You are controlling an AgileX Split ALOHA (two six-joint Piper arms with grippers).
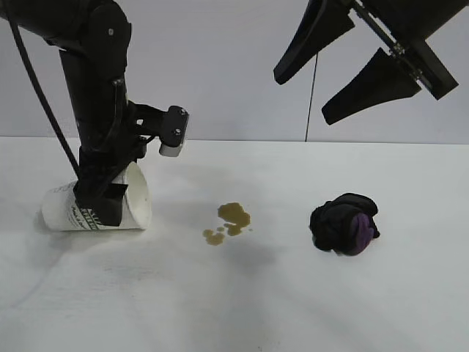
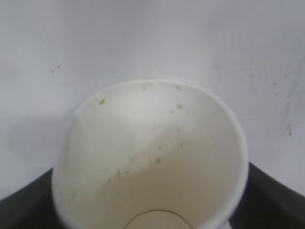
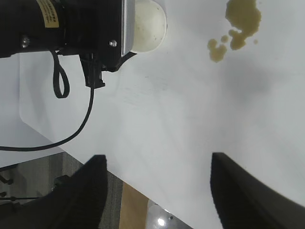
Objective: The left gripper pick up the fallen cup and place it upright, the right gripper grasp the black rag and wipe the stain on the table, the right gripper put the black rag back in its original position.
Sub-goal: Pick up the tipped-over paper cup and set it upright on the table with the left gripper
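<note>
The white cup (image 1: pixel 135 202) lies on its side at the left of the table (image 1: pixel 234 301), its mouth turned to the right. My left gripper (image 1: pixel 99 209) comes down from above and is shut on the cup. In the left wrist view the speckled inside of the cup (image 2: pixel 152 157) fills the space between the two black fingers (image 2: pixel 21 210). The brown stain (image 1: pixel 231 220) lies mid-table, to the right of the cup. The black rag (image 1: pixel 344 224) with its purple patch sits further right. My right gripper (image 1: pixel 302 97) hangs high above the rag, open and empty.
The right wrist view looks down past the open right gripper (image 3: pixel 157 160) at the stain (image 3: pixel 240 21), the cup (image 3: pixel 150 26), the left arm (image 3: pixel 71 24) with its cable, and a table edge (image 3: pixel 95 157) with floor beyond.
</note>
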